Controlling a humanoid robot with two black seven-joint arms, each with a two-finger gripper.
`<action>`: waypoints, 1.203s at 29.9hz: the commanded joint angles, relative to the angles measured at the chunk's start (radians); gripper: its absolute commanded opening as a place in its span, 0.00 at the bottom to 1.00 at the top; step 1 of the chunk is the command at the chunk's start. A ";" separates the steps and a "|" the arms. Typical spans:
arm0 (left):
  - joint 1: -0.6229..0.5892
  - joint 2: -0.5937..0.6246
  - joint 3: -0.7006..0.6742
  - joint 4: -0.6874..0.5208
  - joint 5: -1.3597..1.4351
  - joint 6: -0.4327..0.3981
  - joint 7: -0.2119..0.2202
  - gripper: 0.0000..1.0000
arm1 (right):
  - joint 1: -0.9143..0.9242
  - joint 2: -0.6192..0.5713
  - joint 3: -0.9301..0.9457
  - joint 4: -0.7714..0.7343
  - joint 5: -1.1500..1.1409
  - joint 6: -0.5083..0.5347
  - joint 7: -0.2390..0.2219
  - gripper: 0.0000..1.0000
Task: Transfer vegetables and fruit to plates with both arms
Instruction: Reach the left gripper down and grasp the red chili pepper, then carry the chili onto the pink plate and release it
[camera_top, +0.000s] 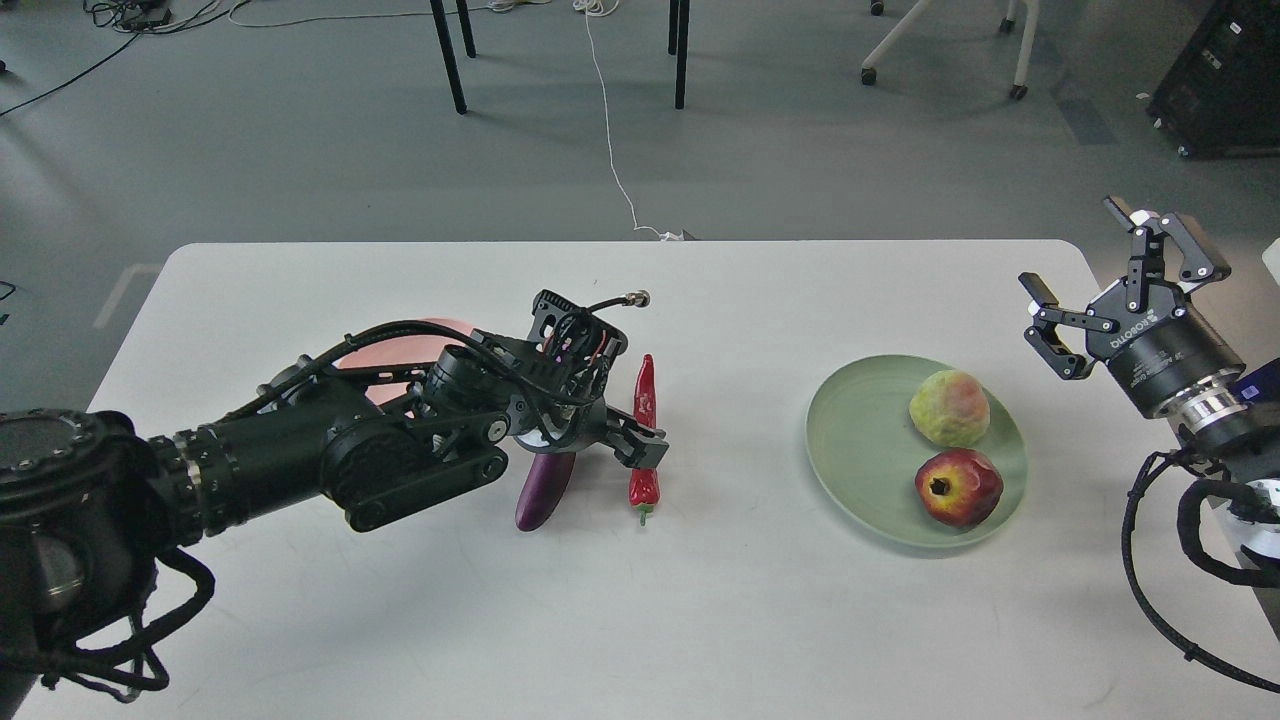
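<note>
The purple eggplant and the red chili lie side by side at the table's middle. My left gripper is low over them. One finger crosses the chili's middle and the gripper body hides the eggplant's top end. The jaws look open and hold nothing. The pink plate is mostly hidden behind my left arm. The pomegranate and the yellow-green fruit rest on the green plate. My right gripper is open and empty, raised to the right of the green plate.
The white table ends close behind the plates at its far edge. Beyond it are the grey floor, chair legs and a white cable. Loose black cables hang from my right arm at the right edge.
</note>
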 joint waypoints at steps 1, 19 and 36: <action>0.001 -0.024 0.001 0.018 0.000 0.001 0.000 0.89 | 0.000 0.000 0.000 0.000 0.000 0.000 0.000 0.98; 0.009 -0.072 -0.004 0.041 -0.011 0.006 0.055 0.09 | -0.003 0.000 0.001 -0.001 -0.002 0.000 0.000 0.98; -0.086 0.254 -0.041 -0.055 -0.147 0.005 -0.052 0.10 | -0.008 0.000 -0.003 -0.002 -0.003 0.000 0.000 0.98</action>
